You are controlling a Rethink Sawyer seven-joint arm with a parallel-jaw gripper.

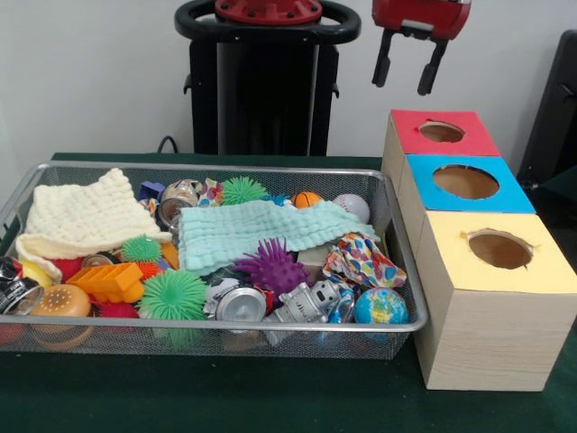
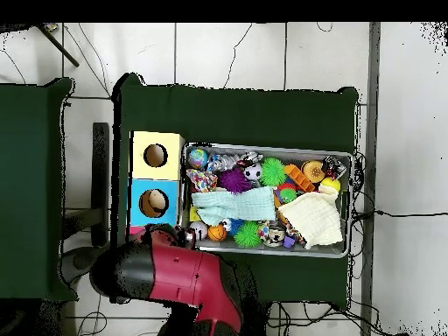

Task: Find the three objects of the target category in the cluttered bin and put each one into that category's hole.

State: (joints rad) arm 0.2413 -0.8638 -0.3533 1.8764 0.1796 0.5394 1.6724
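Note:
The wire mesh bin (image 1: 270,328) lies on the green table, full of clutter; it also shows in the overhead view (image 2: 262,146). In it are a cream knitted cloth (image 1: 86,216), a mint cloth (image 1: 261,233), a purple spiky ball (image 1: 273,266), green spiky balls (image 1: 173,295), a globe ball (image 1: 380,307), a baseball (image 1: 352,207), a small basketball (image 1: 306,198), a can (image 1: 241,305) and a silver toy robot (image 1: 306,302). My gripper (image 1: 408,74) hangs open and empty, high above the red box (image 1: 442,133).
Three wooden boxes with round holes stand in a row beside the bin: red, blue (image 1: 464,180) and yellow (image 1: 500,248). In the overhead view my red arm (image 2: 188,276) covers most of the red box. The pedestal (image 1: 266,81) stands behind the bin.

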